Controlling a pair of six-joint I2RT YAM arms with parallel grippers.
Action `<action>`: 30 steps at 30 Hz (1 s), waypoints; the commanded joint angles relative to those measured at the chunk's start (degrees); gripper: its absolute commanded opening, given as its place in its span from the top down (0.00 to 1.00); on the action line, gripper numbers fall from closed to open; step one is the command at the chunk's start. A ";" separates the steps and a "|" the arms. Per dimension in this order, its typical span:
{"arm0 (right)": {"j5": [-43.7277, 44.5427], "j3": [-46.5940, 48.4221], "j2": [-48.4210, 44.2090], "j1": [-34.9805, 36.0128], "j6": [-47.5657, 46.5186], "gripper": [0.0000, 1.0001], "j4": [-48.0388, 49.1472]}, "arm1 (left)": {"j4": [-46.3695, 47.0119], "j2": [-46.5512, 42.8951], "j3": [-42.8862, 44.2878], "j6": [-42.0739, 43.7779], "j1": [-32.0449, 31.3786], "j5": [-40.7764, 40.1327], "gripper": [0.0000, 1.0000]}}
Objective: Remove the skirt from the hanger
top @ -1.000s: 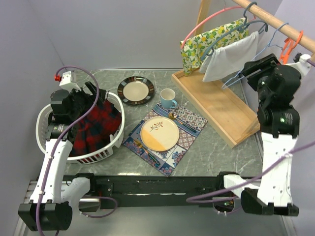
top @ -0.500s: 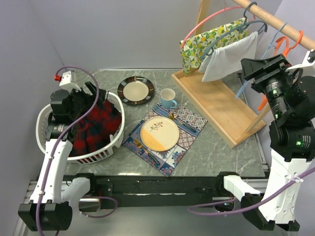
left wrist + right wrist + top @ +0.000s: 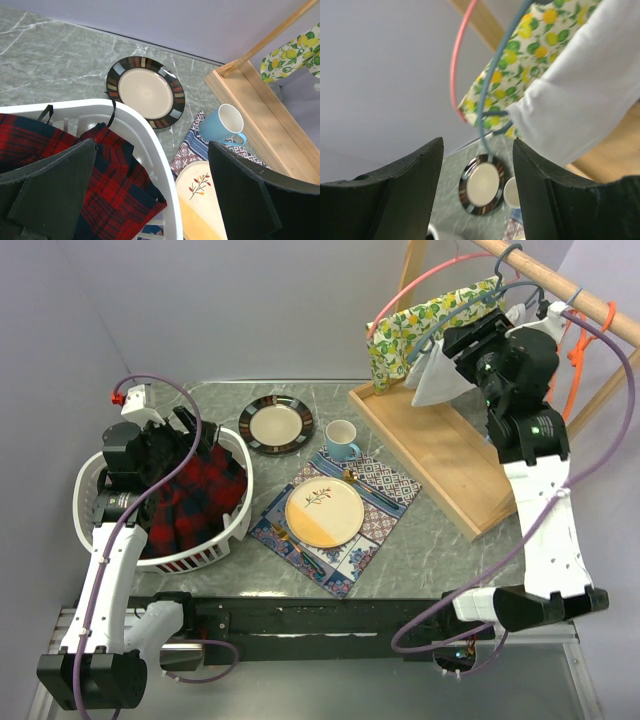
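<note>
A lemon-print garment [image 3: 430, 315] hangs on a pink hanger [image 3: 410, 295] from the wooden rod [image 3: 560, 285]. Beside it, a white garment [image 3: 440, 380] hangs on a grey-blue hanger [image 3: 520, 285]. My right gripper [image 3: 470, 340] is open and empty, right at the white garment. In the right wrist view it [image 3: 477, 165] has both garments above its jaws: lemon print [image 3: 520, 65], white [image 3: 585, 100]. My left gripper [image 3: 190, 435] is open and empty over the white basket [image 3: 235, 530]. The basket holds red plaid cloth [image 3: 195, 495].
A dark-rimmed plate [image 3: 276, 424], a blue mug [image 3: 342, 440] and a cream plate [image 3: 324, 512] on a patterned placemat [image 3: 375, 480] lie mid-table. The rack's wooden base [image 3: 450, 455] is at the right. An orange hanger [image 3: 585, 340] hangs behind my right arm.
My right arm has swung up and to the left, from beside the rack to the hanging garments. The orange hanger has shifted. The left arm has not moved.
</note>
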 commanded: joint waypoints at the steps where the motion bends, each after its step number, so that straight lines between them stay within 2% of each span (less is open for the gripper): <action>1: 7.91 1.28 2.27 0.17 -0.21 0.35 7.91 | 1.63 -1.36 0.00 -0.19 -0.14 1.50 0.01; 5: 5.01 2.60 5.61 0.26 0.32 0.37 10.46 | 1.72 -1.44 0.00 -0.10 -0.14 1.50 0.01; 13: 5.63 4.81 11.77 0.26 4.54 0.39 11.42 | 1.72 -1.27 -0.09 -0.10 -0.23 1.15 0.01; 18: 5.01 5.59 14.49 0.26 4.89 0.46 12.75 | 1.63 -1.09 0.00 -0.10 -0.14 1.24 0.01; 24: 3.96 4.54 14.59 0.26 4.19 0.65 15.73 | 1.54 -1.27 -0.09 0.08 -0.23 1.33 0.01; 28: 4.04 2.34 13.88 0.26 3.75 0.82 18.63 | 1.54 -1.27 0.00 -0.01 -0.14 1.32 0.01; 30: 3.69 1.29 13.18 0.26 3.57 0.88 19.60 | 1.54 -1.36 0.00 0.08 -0.23 1.32 0.01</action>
